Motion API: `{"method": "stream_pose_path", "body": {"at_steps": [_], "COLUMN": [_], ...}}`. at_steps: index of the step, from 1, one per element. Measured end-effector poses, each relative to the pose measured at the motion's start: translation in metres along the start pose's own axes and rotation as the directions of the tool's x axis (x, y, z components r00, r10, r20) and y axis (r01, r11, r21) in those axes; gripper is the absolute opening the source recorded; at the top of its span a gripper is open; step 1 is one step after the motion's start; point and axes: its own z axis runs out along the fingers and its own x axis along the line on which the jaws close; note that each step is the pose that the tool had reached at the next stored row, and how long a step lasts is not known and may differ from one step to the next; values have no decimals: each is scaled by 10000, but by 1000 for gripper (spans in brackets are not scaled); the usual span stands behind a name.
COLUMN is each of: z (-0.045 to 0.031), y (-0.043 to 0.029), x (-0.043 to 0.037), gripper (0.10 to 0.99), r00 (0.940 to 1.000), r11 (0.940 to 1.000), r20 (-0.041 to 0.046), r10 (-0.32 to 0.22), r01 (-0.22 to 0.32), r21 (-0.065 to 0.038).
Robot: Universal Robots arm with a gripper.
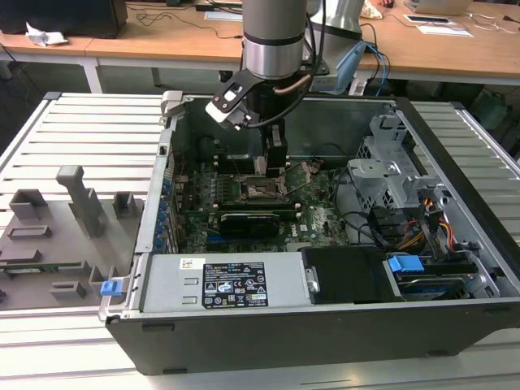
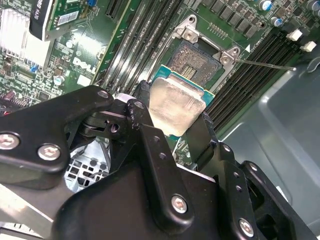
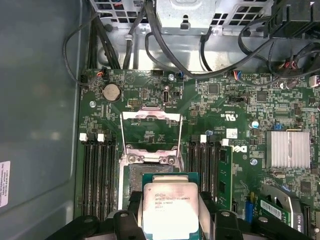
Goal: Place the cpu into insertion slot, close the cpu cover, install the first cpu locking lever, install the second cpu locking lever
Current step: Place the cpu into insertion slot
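Open computer case [image 1: 244, 333] is seen to hold the motherboard [image 1: 321, 218]. The insertion slot [image 2: 197, 57] is left bare, with the grey pin field exposed and the cpu cover [image 3: 150, 115] swung back. The cpu [image 3: 171, 212] is clamped by two opposite edges in the gripper [image 3: 171, 202], whose fingers are spread only to its width. A dull silver lid and green rim are noted. It is slightly oblong, with its long axis along the gripped edges. The metal face is turned away from the board, and the chip is held just short of the slot.
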Motion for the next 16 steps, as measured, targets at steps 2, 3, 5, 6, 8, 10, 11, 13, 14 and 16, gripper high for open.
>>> {"method": "stream_pose_path", "body": {"at_steps": [2, 3, 5, 6, 8, 10, 11, 13, 14, 16], "z": [39, 58, 112, 132, 187, 231, 248, 272, 291, 318], "y": [-3, -4, -8, -9, -13, -17, -18, -20, -22, -23], "x": [12, 18, 30, 35, 47, 54, 57, 66, 72, 80], "gripper": [533, 533, 533, 533, 533, 533, 533, 533, 533, 533], "r00": [10000, 10000, 10000, 10000, 10000, 10000, 10000, 10000, 10000, 10000], "r11": [10000, 10000, 10000, 10000, 10000, 10000, 10000, 10000, 10000, 10000], "r20": [0, 0, -1, -2, 0, -1, -2, -1, -1, -1], "r10": [-1, 0, -1, 0, -1, 0, 0, 1, 0, -1], "r01": [1, 0, 1, 0, 1, 0, 0, -1, 0, 1], "r21": [6, 12, 25, 29, 40, 43, 45, 52, 57, 63]}}
